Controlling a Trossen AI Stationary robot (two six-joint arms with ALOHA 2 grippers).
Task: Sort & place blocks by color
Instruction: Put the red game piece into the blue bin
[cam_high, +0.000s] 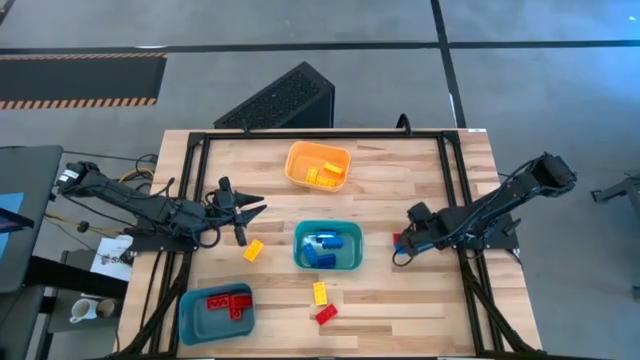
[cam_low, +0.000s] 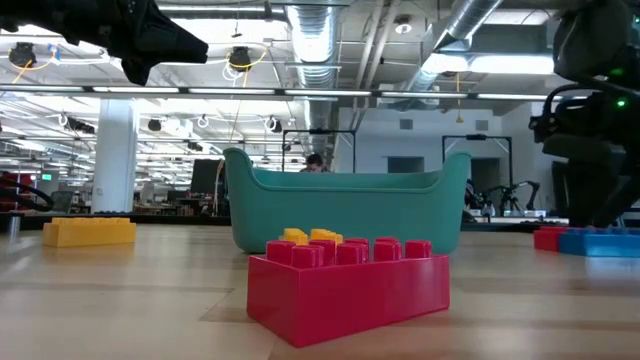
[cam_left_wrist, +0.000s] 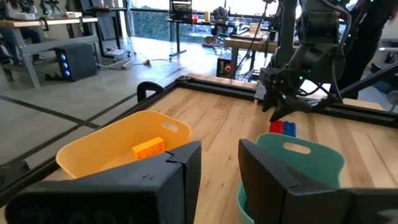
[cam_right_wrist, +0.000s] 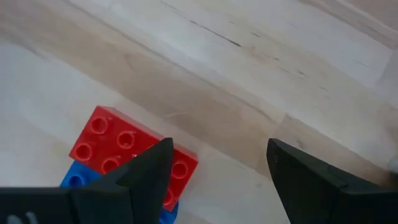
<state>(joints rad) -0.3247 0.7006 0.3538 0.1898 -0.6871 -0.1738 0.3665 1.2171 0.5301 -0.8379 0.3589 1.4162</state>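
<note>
My right gripper is open and low over the table's right part, right by a red brick that lies against a blue brick. Both bricks are partly hidden behind one finger. My left gripper is mostly shut and empty above the table's left part. A yellow brick lies on the wood just near of it. Another yellow brick and a red brick lie near the front edge.
An orange bin with yellow bricks stands at the far middle. A teal bin with blue bricks stands in the centre. A blue bin with red bricks stands at the near left. A black frame borders the table.
</note>
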